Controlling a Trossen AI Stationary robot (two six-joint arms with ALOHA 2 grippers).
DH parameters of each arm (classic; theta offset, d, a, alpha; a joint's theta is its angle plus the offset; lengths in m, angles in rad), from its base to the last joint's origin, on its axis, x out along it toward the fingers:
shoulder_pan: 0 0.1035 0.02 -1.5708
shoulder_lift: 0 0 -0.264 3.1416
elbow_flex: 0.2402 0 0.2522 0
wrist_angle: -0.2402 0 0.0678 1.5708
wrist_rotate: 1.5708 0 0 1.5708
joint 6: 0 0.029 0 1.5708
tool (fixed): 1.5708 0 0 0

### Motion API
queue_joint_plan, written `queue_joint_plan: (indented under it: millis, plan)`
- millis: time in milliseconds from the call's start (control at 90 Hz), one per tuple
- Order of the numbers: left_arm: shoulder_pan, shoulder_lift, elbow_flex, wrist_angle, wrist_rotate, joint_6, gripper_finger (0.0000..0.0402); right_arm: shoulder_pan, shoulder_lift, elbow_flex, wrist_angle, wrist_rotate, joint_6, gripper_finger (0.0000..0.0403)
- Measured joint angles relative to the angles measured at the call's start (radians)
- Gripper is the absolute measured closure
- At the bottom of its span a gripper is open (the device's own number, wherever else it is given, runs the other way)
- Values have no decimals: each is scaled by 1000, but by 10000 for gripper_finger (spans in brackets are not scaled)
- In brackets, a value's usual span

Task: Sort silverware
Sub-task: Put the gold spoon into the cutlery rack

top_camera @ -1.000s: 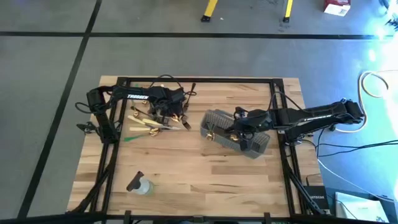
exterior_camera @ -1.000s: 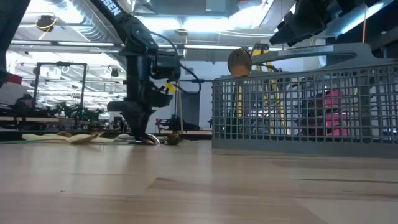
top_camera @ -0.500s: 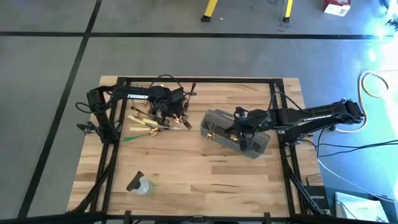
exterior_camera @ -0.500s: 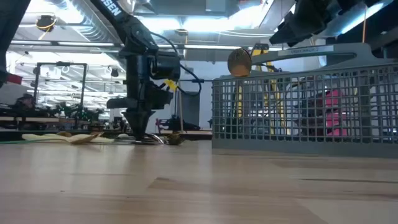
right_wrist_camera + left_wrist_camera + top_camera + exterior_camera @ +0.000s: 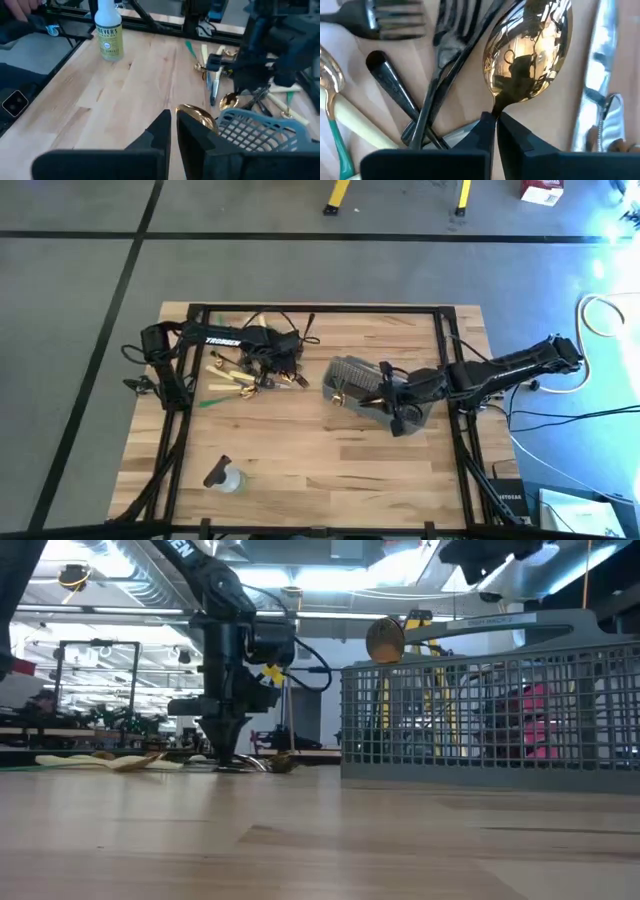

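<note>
Among piled silverware (image 5: 245, 375), left tool (image 5: 495, 131) pinches gold spoon (image 5: 530, 50); handle hidden.

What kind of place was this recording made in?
Most likely a robotics lab or workshop: a pale wooden table in a black metal frame stands on a grey concrete floor marked with black tape lines, with equipment racks under fluorescent ceiling lights.

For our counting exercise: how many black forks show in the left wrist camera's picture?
2. One black fork lies off to one side; the other black fork lies beside the gold spoon held by the left gripper. More may be hidden outside this view.
</note>
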Motion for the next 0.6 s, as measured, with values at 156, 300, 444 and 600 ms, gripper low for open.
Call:
queue_joint_plan:
  millis: [156, 300, 444, 600]
  plan:
    - [-39, 0, 6, -16, -60, -55, 401, -1, -19, 0, 13, 7, -3, 388]
    - [-58, -5, 57, -86, -9, -142, 401, -1, 0, 0, 102, 8, -102, 388]
    - [-71, -52, 92, -113, 18, -196, 401, -1, 35, 0, 152, 17, -209, 388]
    - [-73, -131, 104, -112, 67, -249, 401, -4, 72, 0, 217, 42, -287, 388]
